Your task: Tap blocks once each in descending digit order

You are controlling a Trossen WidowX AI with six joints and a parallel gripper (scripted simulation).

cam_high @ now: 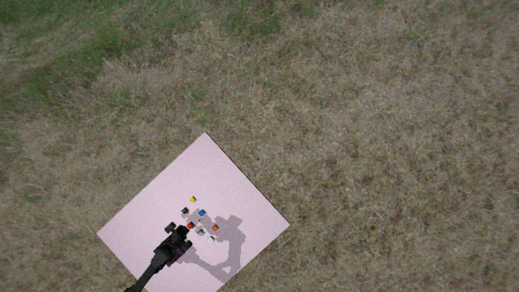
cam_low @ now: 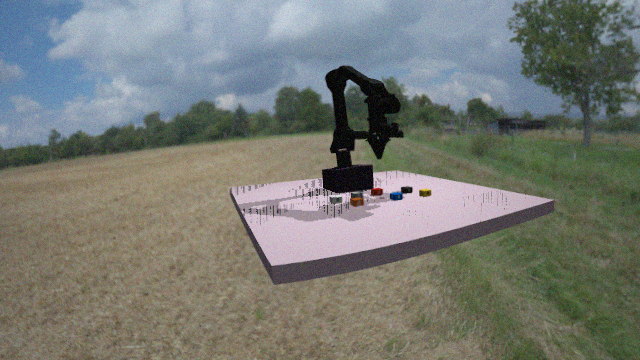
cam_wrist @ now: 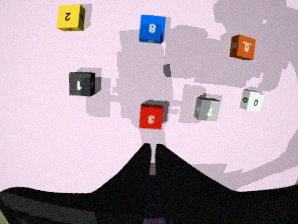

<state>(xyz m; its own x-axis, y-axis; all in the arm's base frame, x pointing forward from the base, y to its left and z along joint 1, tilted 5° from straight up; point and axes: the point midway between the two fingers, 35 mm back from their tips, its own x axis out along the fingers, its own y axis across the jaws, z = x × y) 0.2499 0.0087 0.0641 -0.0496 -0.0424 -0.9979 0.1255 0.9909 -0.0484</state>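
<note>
Pink table (cam_high: 227, 182) is sitting as a tilted square on dry grass (cam_high: 365, 101) in the top view, its corners pointing roughly to 12, 3, 6 and 9 o'clock. In the exterior view the slab (cam_low: 400, 235) is lying flat with a treeline and cloudy sky behind.

Black arm (cam_low: 350, 105) is rising from its base (cam_low: 347, 178) and bending over, the wrist pointing down. The gripper (cam_low: 378, 152) is hanging well above the blocks, touching none. Fingers are standing nearly together with nothing between them; in the wrist view the gripper (cam_wrist: 152, 156) is showing only a thin slit between the dark tips.

Blocks are clustering near the table's middle, all apart from one another. Taking the wrist view as a clock face centred on the red block (cam_wrist: 152, 116), which is lying just ahead of the fingertips:
- blue block (cam_wrist: 152, 28) at 12 o'clock
- yellow block (cam_wrist: 69, 16) at about 11 o'clock, farthest out
- black block (cam_wrist: 83, 83) at about 10 o'clock
- orange block (cam_wrist: 244, 47) at about 2 o'clock
- grey block (cam_wrist: 205, 107) at 3 o'clock, near
- white block (cam_wrist: 252, 100) at 3 o'clock, beyond the grey one

Most digits are readable in the wrist view, though upside-down.

The arm's shadow (cam_high: 227, 243) is falling across the table toward 4 o'clock of the gripper in the top view.
</note>
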